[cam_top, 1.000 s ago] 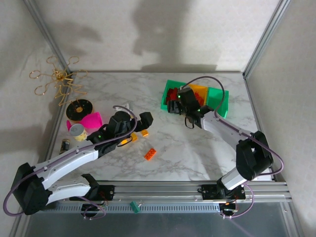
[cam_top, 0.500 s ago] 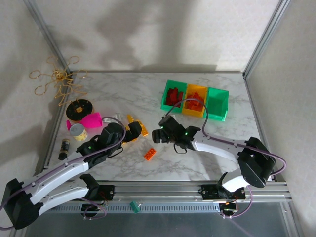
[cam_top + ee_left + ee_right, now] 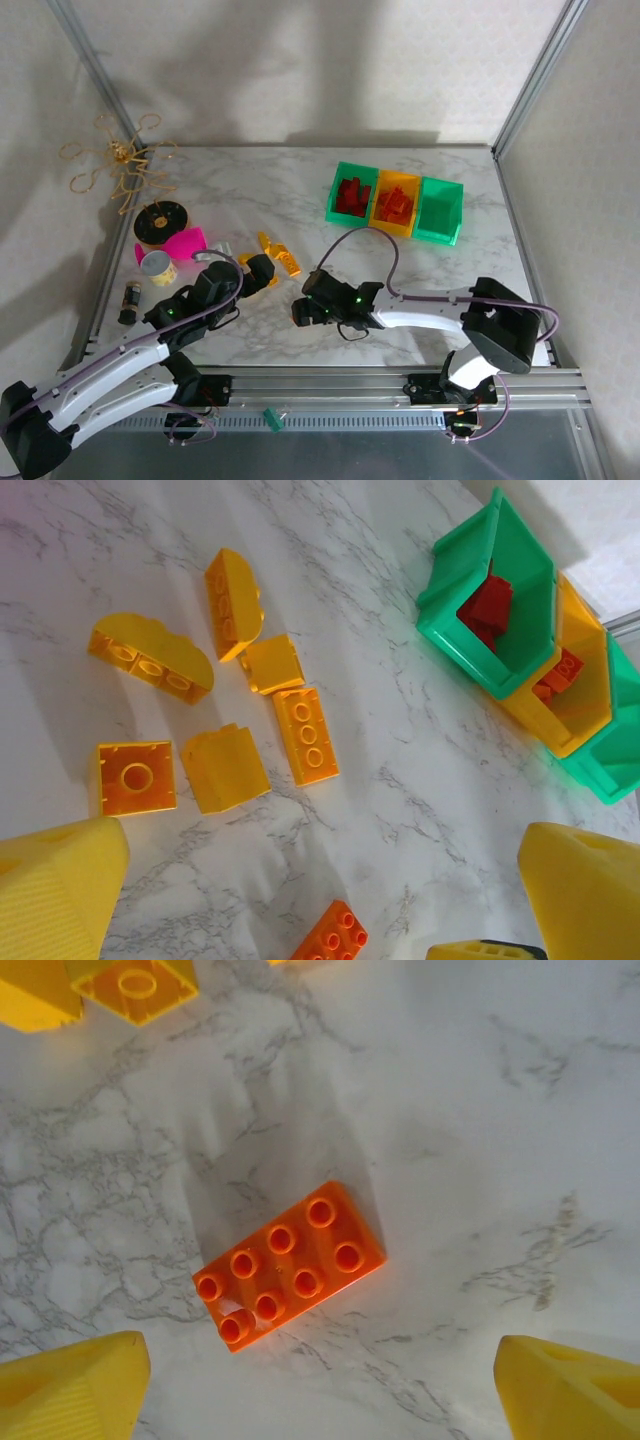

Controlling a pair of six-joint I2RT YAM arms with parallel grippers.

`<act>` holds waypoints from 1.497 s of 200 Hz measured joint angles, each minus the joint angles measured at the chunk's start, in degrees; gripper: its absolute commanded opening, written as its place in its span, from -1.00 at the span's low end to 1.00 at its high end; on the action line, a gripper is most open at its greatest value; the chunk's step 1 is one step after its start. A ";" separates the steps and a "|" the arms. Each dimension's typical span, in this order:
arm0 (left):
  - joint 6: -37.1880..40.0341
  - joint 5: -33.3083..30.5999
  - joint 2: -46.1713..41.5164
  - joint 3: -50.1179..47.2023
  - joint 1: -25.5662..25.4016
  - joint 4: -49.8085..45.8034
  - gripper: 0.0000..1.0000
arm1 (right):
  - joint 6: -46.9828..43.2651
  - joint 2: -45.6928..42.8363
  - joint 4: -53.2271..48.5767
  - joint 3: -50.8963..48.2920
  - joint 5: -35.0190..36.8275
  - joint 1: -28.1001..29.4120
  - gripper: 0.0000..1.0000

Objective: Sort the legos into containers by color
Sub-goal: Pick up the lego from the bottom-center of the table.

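From above, the containers (image 3: 442, 230) are sitting in a row near the far right corner of the worktop (image 3: 450, 280). Red legos (image 3: 350, 193) are lying in the left green bin. Orange legos (image 3: 397, 200) are lying in the middle bin. A bunch of yellow legos (image 3: 278, 255) is lying left of the middle of the worktop. The left gripper (image 3: 258, 272) is hanging just beside them, on the near side. The right gripper (image 3: 308, 312) is hanging low by the near edge, around the middle. A pink cup (image 3: 188, 243), a tin can (image 3: 157, 264) and a round spool (image 3: 160, 220) are standing by the left edge.

In the left wrist view, the left gripper (image 3: 320, 860) is standing wide, and its yellow fingers (image 3: 60, 890) are holding nothing. Six yellow legos are lying close together past the fingers. Two of them are curved, and one is a long brick (image 3: 305, 735). An orange brick (image 3: 330, 938) is lying nearer, between the fingers. The containers are showing farther off, to the right.

In the right wrist view, the right gripper (image 3: 322, 1350) is standing wide too. The orange brick (image 3: 290, 1265) is lying flat with its bumps up, between and just past the fingers (image 3: 75, 1385). They are not touching it. Two yellow legos (image 3: 130, 985) are lying farther away.
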 measured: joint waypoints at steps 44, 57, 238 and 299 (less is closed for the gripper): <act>-0.07 -0.42 -1.11 0.00 0.00 -0.59 0.99 | -0.28 4.42 1.97 0.94 -1.84 1.36 0.66; -0.04 -0.39 -1.57 0.00 0.00 -0.61 0.99 | -0.57 5.90 2.10 2.03 -2.01 1.36 0.65; -0.09 -1.73 -7.74 0.02 0.09 -4.24 0.99 | -5.27 21.88 -11.93 21.09 11.65 7.10 -0.10; -0.09 -1.73 -7.41 0.02 0.11 -4.22 0.99 | -4.02 21.99 -12.90 21.35 14.19 7.82 -0.41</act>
